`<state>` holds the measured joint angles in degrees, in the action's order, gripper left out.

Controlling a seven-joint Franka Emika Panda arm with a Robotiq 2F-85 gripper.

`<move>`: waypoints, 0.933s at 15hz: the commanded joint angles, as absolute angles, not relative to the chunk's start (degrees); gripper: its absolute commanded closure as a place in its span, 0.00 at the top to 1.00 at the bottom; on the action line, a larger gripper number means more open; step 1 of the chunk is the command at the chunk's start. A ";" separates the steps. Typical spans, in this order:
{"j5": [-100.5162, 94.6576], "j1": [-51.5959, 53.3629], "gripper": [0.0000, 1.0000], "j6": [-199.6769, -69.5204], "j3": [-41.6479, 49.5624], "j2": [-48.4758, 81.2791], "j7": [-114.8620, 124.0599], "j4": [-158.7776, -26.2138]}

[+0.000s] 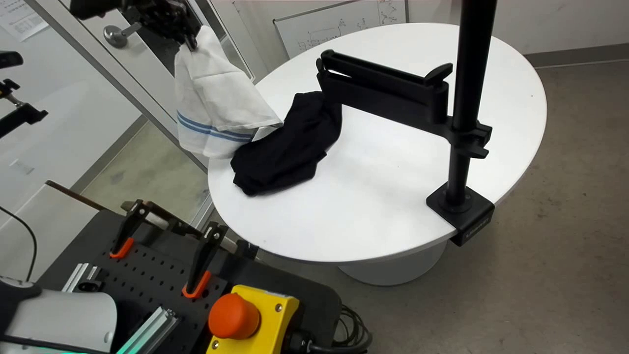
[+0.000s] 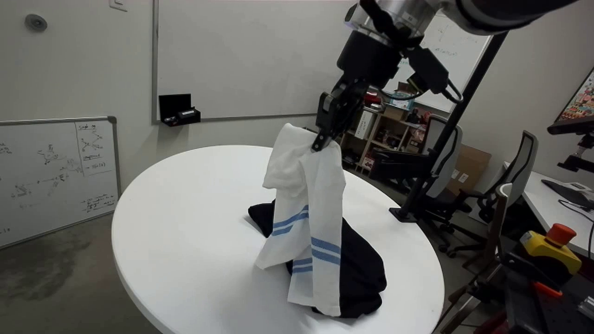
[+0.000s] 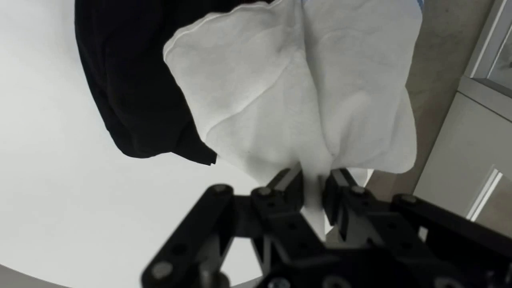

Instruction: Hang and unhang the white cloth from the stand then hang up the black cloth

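Observation:
My gripper (image 3: 314, 190) is shut on a bunched fold of the white cloth (image 3: 276, 104), seen in the wrist view. In both exterior views the gripper (image 1: 190, 43) (image 2: 321, 141) holds the white cloth (image 1: 209, 83) (image 2: 325, 199) from its top, and its blue-striped end hangs down. The black cloth (image 1: 290, 152) lies crumpled on the table, partly behind the white cloth in an exterior view (image 2: 364, 273). It also shows in the wrist view (image 3: 128, 80). I cannot tell whether the cloths touch. The stand (image 1: 461, 167) (image 2: 410, 202) is upright, its flat arm (image 1: 383, 93) bare.
The round white table (image 1: 373, 206) carries the stand, clamped at its edge. A dark bench with clamps (image 1: 201, 260) and a yellow box with an orange-red button (image 1: 265, 314) stands beside the table. A glass door (image 1: 147, 73) and a whiteboard (image 1: 339, 29) are behind.

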<state>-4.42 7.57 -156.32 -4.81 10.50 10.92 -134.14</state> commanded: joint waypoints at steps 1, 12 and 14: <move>-8.54 9.19 0.03 -158.12 -2.16 14.82 15.73 -131.23; -6.61 9.18 0.94 -151.63 0.05 16.24 17.38 -128.21; -6.11 8.13 1.00 -148.78 0.65 15.31 17.18 -127.78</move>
<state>-7.01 8.91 -153.19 -0.21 16.26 16.85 -129.31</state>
